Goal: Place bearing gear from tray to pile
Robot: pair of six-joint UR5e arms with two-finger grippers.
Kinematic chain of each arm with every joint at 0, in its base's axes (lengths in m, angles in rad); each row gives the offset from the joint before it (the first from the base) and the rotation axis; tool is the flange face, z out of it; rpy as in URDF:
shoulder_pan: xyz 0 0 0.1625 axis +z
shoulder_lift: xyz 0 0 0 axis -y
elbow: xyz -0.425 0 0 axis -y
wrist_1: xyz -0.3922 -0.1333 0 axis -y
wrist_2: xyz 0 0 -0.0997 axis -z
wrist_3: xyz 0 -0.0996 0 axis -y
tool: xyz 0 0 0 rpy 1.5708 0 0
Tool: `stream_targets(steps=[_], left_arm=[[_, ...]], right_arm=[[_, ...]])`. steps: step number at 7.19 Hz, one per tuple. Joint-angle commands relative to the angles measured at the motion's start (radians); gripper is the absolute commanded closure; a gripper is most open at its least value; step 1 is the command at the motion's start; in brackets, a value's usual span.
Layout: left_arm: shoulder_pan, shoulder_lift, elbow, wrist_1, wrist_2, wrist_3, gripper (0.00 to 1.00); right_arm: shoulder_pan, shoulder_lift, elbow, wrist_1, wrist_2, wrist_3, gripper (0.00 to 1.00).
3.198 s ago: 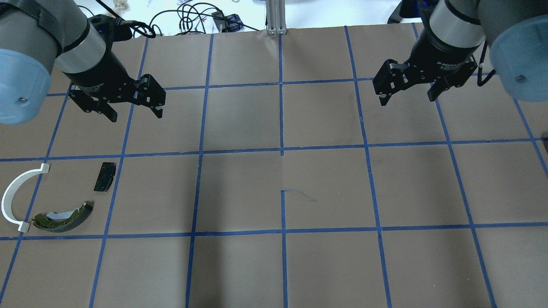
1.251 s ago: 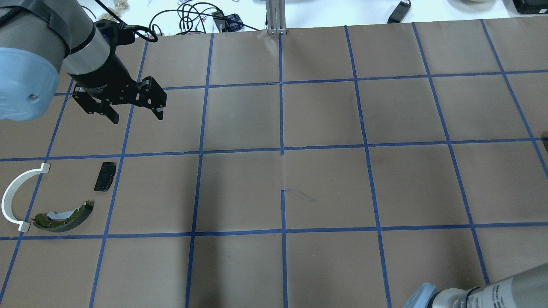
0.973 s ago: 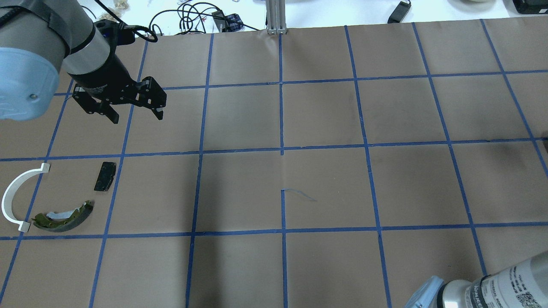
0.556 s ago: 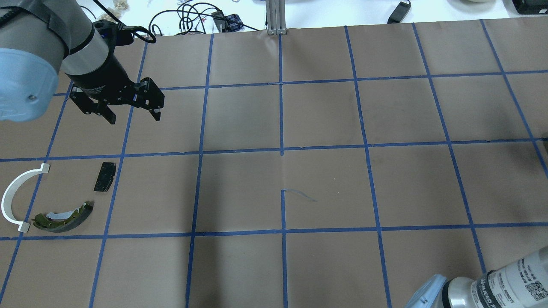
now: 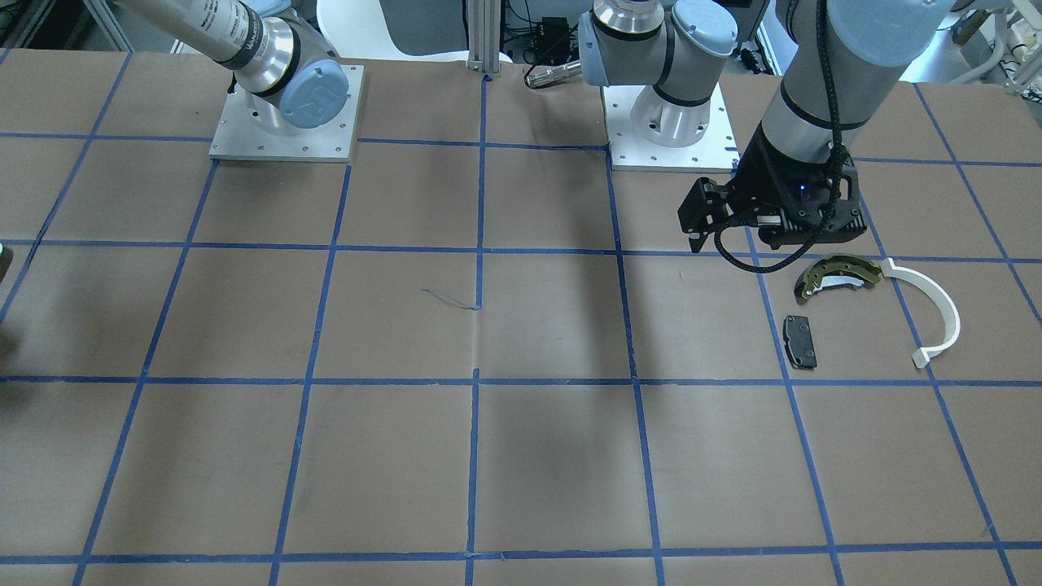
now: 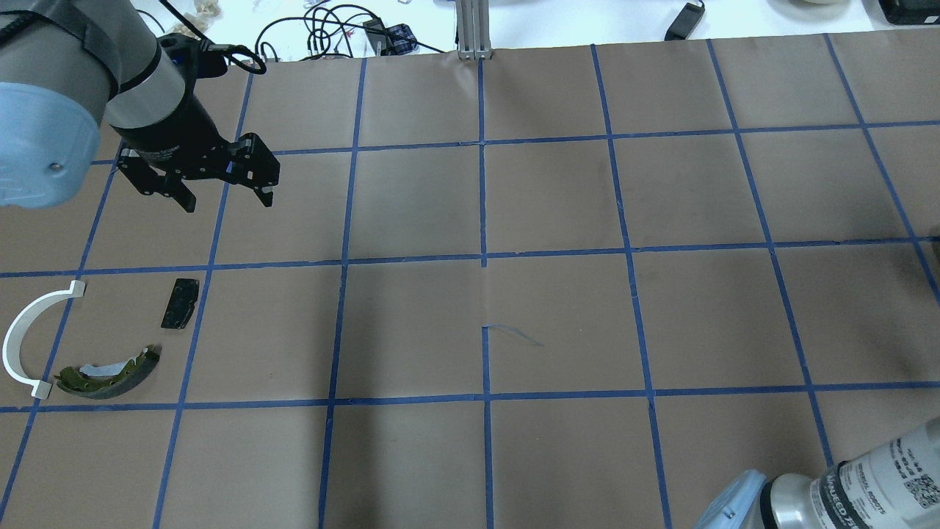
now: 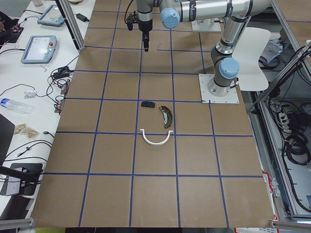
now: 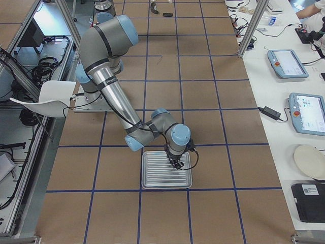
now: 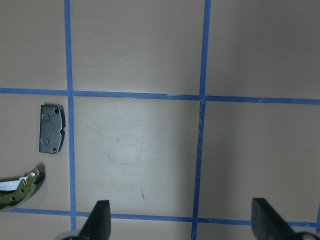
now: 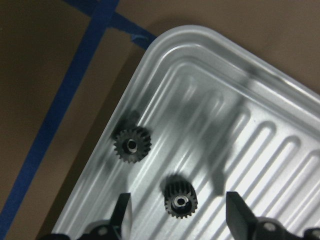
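Two small black gears are shown only by the right wrist view. One gear (image 10: pixel 180 198) lies flat on the ridged floor of the metal tray (image 10: pixel 182 39), near its rounded corner. A second gear (image 10: pixel 131 145) lies at about 10 o'clock from it, close beside the rim. The right gripper (image 10: pixel 178 204) is hung just over the first gear. Its fingers (image 10: pixel 123 210) are spread wide, with the gear between them and a gap left on each side, so nothing is gripped.

The whole tray is shown only by the exterior right view, at 6 o'clock of the table (image 6: pixel 558 323). There the right arm (image 8: pixel 109 86) is seen folded low, with its wrist turned straight down onto the tray; the gears are too small to be made out. Only a piece of this arm is caught by the overhead view, at 5 o'clock.

The pile (image 5: pixel 838 273) is spread at the table's opposite end: a brake shoe (image 6: pixel 110 371), a white arc (image 6: pixel 18 342) and a black pad (image 6: pixel 180 303), the shoe and the arc end against end, the pad apart from them. The left gripper (image 6: pixel 226 203) is held above the table at about 1 o'clock from the pile, pointed down, its fingers wide apart and empty. In the left wrist view the pad is seen at 9 o'clock and the shoe's tip at 8 o'clock.
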Motion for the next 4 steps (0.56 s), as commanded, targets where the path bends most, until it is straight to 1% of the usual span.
stream_targets(steps=[1,3,4], left_arm=[[-0.003,0.006,0.003,0.012,-0.003,-0.002,0.0],[-0.005,-0.006,0.009,0.014,-0.01,0.001,0.0],[-0.003,-0.007,0.01,0.014,-0.006,0.001,0.0]], right_arm=[[0.0,0.015,-0.008,-0.003,-0.002,0.004,0.45],[0.0,0.016,-0.005,-0.057,-0.005,0.015,0.69],[0.0,0.016,-0.006,-0.055,-0.006,0.016,0.76]])
